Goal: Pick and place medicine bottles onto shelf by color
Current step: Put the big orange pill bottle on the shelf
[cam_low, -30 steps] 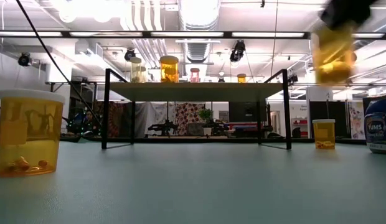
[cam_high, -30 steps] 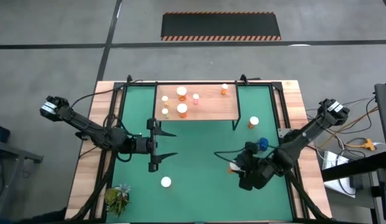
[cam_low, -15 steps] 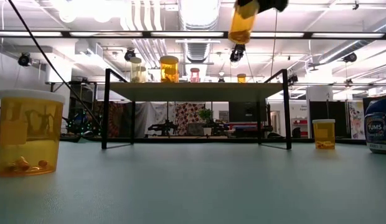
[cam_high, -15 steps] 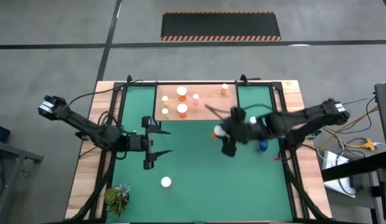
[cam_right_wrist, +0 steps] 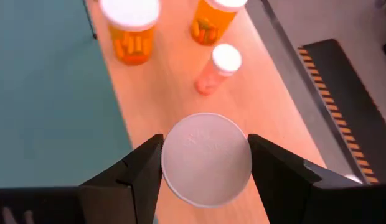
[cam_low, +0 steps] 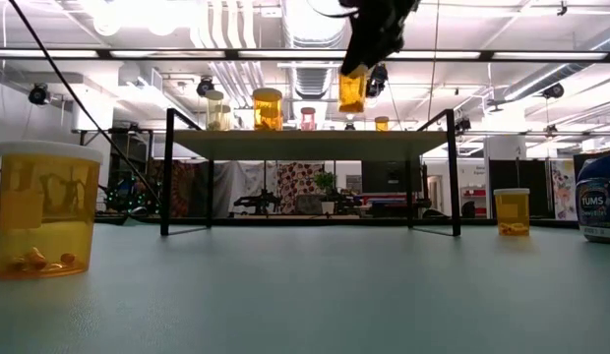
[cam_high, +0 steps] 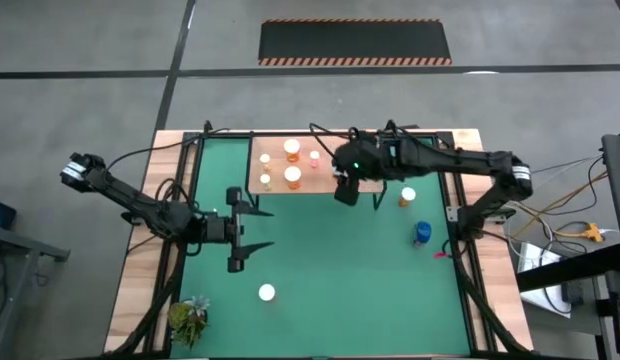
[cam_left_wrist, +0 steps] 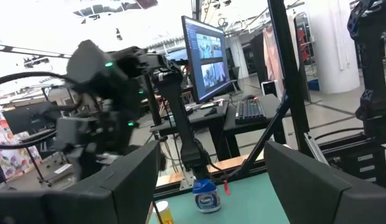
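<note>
Right tool [cam_right_wrist: 205,171] is now hovering over the shelf [cam_high: 365,178], clamping an orange bottle [cam_low: 352,90]; releasing probably risks toppling bottles beside it. Left tool [cam_high: 248,229] is idling wide open.

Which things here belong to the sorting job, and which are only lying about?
Job: orange bottle in the right gripper; orange bottles on the shelf; orange bottle on the mat; blue bottle.
Lying about: plant.

An orange bottle [cam_low: 352,90] with a white cap is hanging above the wooden shelf [cam_high: 335,176], where several orange bottles [cam_high: 292,178] are standing upright.
</note>
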`<state>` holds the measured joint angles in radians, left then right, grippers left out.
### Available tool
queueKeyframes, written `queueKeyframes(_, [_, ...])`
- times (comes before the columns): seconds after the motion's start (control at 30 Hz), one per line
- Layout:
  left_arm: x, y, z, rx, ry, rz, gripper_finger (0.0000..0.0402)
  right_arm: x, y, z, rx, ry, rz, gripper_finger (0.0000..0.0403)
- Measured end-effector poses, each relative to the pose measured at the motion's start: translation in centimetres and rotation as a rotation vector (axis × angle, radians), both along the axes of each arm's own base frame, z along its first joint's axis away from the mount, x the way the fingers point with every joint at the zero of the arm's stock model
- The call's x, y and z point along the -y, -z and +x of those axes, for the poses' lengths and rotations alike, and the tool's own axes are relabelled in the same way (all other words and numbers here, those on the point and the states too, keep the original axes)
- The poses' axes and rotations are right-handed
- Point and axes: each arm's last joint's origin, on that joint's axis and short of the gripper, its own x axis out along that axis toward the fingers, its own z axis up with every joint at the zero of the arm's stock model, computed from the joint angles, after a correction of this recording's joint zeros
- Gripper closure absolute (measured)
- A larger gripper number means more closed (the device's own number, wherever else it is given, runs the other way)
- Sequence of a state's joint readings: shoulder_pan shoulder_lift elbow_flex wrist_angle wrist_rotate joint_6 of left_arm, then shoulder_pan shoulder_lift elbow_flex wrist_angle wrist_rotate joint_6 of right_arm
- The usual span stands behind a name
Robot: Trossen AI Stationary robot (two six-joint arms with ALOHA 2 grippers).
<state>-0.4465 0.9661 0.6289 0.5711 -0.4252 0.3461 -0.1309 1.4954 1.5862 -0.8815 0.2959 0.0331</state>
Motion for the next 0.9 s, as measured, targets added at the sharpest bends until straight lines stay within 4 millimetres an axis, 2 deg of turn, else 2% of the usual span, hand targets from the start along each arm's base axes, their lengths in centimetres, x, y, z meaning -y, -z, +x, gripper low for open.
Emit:
queueKeyframes(0.27, [0.2,0.1,-0.1,-0.005,0.009,0.002,0.0132,4.1,0.8,1.1,-0.054,0.022,-0.007,0.0197])
queueKeyframes(0.5, [0.2,0.1,-0.1,-0.007,0.009,0.003,0.0132,6.8,1.1,1.3,-0.062,0.013,0.033,0.0197])
queueKeyframes(0.73, [0.2,0.1,0.0,-0.012,0.009,0.006,0.0132,8.7,1.7,1.3,-0.064,0.031,0.075,0.0197])
queueKeyframes(0.9, [0.2,0.1,0.0,-0.012,0.009,0.007,0.0132,9.3,2.0,1.1,-0.076,0.045,0.080,0.0197])
